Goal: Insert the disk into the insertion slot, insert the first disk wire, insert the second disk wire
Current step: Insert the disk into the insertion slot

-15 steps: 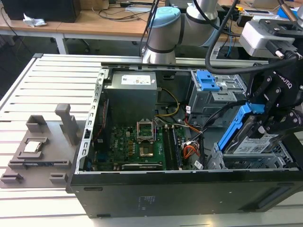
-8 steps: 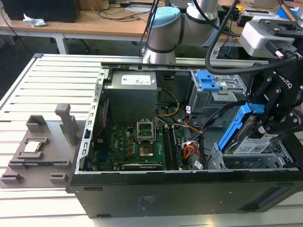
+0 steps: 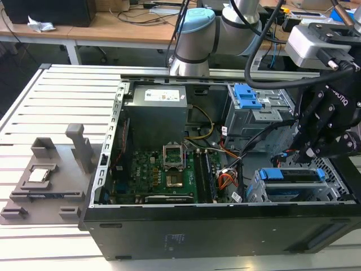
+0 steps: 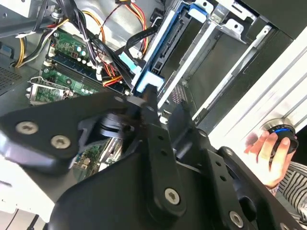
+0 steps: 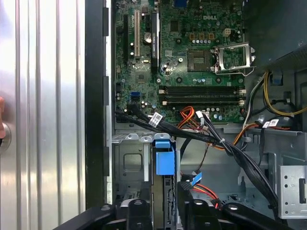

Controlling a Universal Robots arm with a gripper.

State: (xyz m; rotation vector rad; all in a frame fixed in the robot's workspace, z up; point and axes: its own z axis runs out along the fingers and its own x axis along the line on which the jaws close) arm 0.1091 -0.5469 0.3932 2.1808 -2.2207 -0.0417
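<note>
Gripper [image 3: 307, 151] points steeply down into the open computer case [image 3: 169, 237], its black body hanging just above the insertion slot [image 3: 256, 191] at the exterior view's right. Whether its jaws press on anything cannot be told. Beneath it the disk [image 5: 164, 160] is seated inside that low cage, its blue carrier end showing. Black and orange wires [image 5: 192, 132] cross just beyond the cage, with the motherboard [image 3: 163, 172] past them. Farther back stands the taller grey cage [image 3: 246, 99]. Behind the case the arm [image 3: 194, 34] rises, reaches across toward the exterior view's right and bends down at the wrist. In the second wrist view a person's hand [image 4: 268, 153] grips a dark knob [image 4: 280, 134] beyond the case.
</note>
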